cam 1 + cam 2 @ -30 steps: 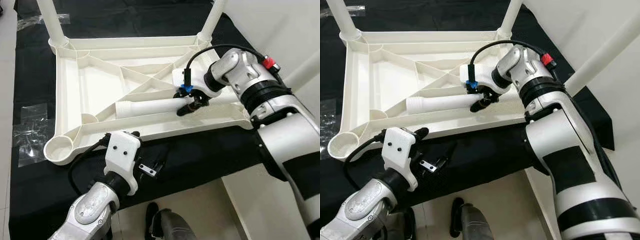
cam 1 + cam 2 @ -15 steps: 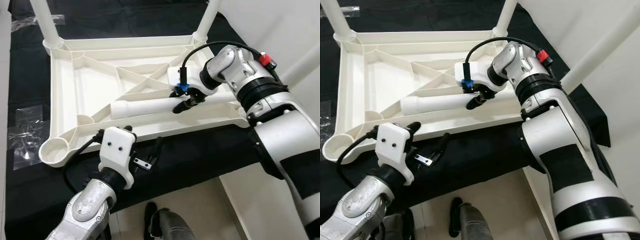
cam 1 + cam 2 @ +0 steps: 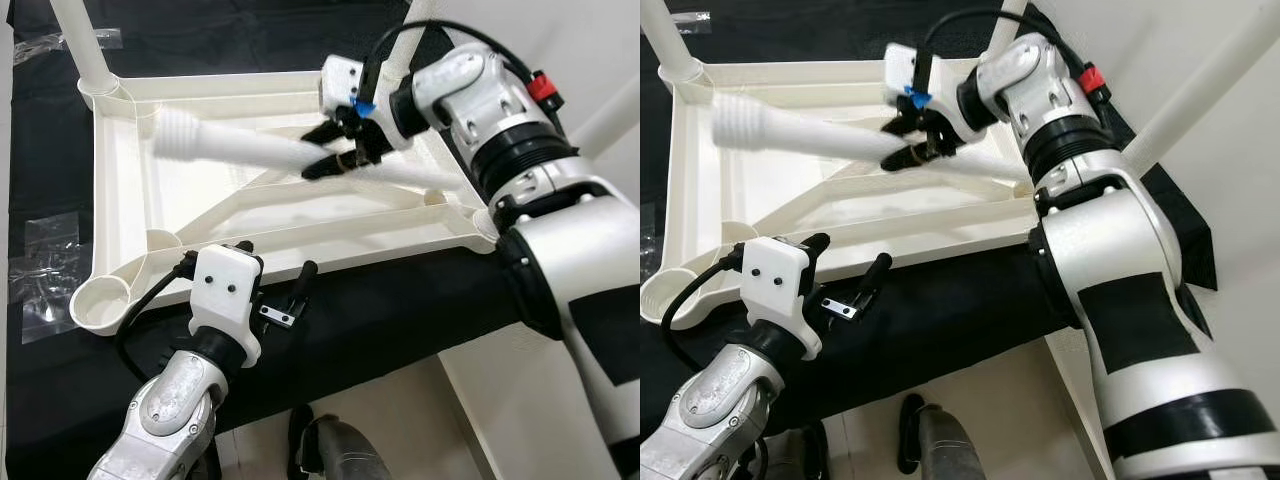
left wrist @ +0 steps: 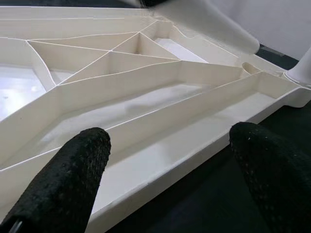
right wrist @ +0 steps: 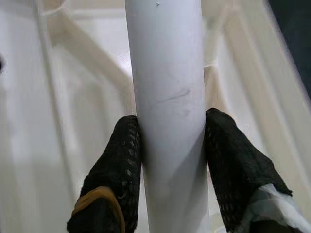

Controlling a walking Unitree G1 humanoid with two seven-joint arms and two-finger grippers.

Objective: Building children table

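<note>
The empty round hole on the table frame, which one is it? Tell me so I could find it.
Find the big white upside-down tabletop lying on the black cloth. Go to its corner nearest the left gripper. There sits the round empty leg socket: unlike the far corners, no leg stands in it.

Right arm: silver, bent at the elbow, reaching forward and across toward the robot's left, wrist turned inward.
Right gripper: raised, its two black fingers pressed against opposite sides of a white table leg, which it holds clear of the surface.
Left arm: silver, low in the head views, forearm pointing forward.
Left gripper: fingers spread wide apart, gripping nothing.
</note>
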